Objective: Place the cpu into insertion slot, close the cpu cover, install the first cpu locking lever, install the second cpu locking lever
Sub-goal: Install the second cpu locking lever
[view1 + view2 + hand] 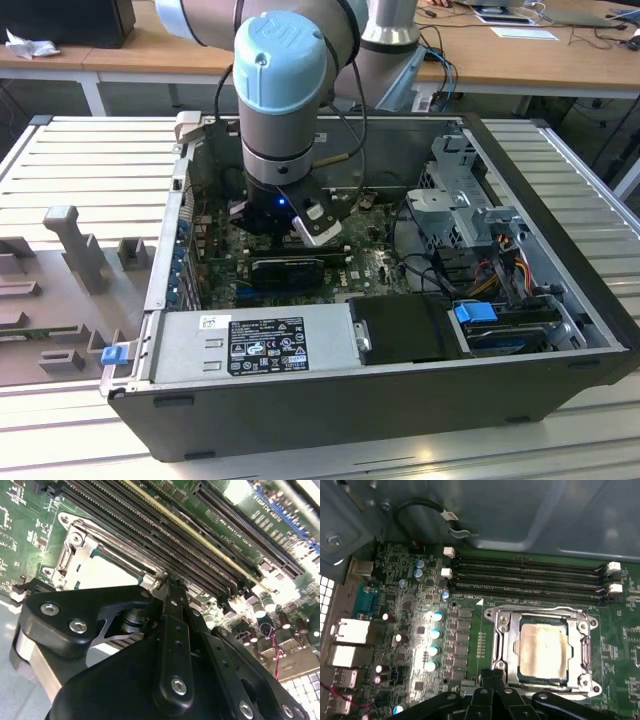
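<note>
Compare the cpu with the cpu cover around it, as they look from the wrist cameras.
The cpu is a solid, pale square plate with a dull, stained-looking top; the cpu cover is a shiny metal frame with an open square window. The cpu sits inside that window, while the cpu cover lies closed around it and reaches further out. Both are metal, squarish and lie flat on the green board.

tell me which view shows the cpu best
The first wrist view: the cpu shows whole, its pale metal top framed by the closed cpu cover. The second wrist view catches a pale part of it behind the gripper. In the exterior view the arm blocks it.
</note>
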